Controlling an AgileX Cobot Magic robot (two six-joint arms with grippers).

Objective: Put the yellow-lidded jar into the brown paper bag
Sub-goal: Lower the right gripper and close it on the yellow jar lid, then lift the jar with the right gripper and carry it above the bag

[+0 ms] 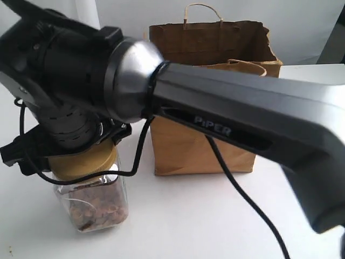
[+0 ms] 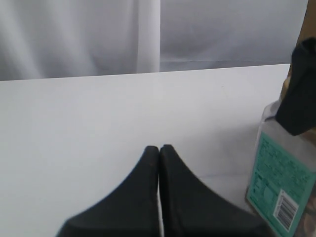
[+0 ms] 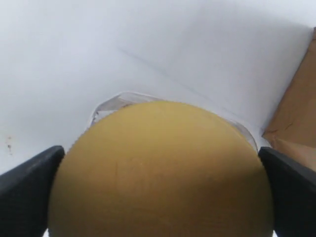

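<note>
Arm [image 1: 242,113] crossing brown paper bag [image 1: 183,154], right pincer [image 3: 160,185] flanking yellow-lidded jar [image 1: 92,202]

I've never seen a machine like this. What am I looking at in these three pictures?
It is a robot with two arms, each ending in a two-fingered hand. One picture comes from a camera off the arms; the other two from cameras on the wrists. On the white table stands a brown paper bag; the right hand is lifting a yellow-lidded jar. The right hand straddles the jar's lid, one finger each side. The left hand is shut and empty.
</note>
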